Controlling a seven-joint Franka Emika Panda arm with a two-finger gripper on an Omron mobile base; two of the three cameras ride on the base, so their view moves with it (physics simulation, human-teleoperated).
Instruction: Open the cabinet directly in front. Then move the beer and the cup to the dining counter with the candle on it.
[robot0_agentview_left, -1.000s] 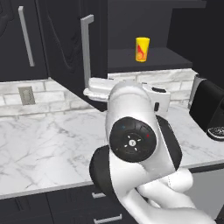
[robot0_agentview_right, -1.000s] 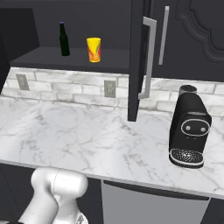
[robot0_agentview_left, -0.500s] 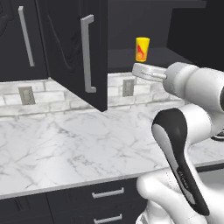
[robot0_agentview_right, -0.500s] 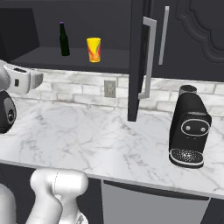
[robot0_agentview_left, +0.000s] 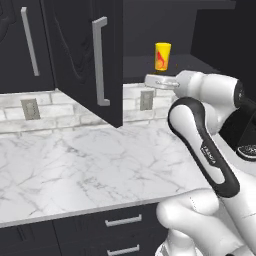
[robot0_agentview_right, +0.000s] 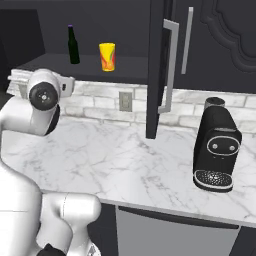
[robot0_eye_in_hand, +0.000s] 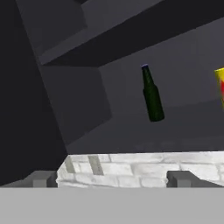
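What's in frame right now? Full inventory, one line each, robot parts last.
cabinet: 1, black, on the wall above the worktop, both doors swung open
door handles: silver bars, one on each door
beer: 1, dark green bottle, upright on the cabinet shelf, left of the cup
cup: 1, yellow with a red mark, upright on the same shelf
worktop: 1, white grey-veined marble, below the cabinet
backsplash: pale tile, with wall outlets
coffee machine: 1, black, on the worktop at right
drawers: dark, short silver handles, under the worktop
arm: 1, white with dark joints
gripper: 1, open, empty, facing the shelf
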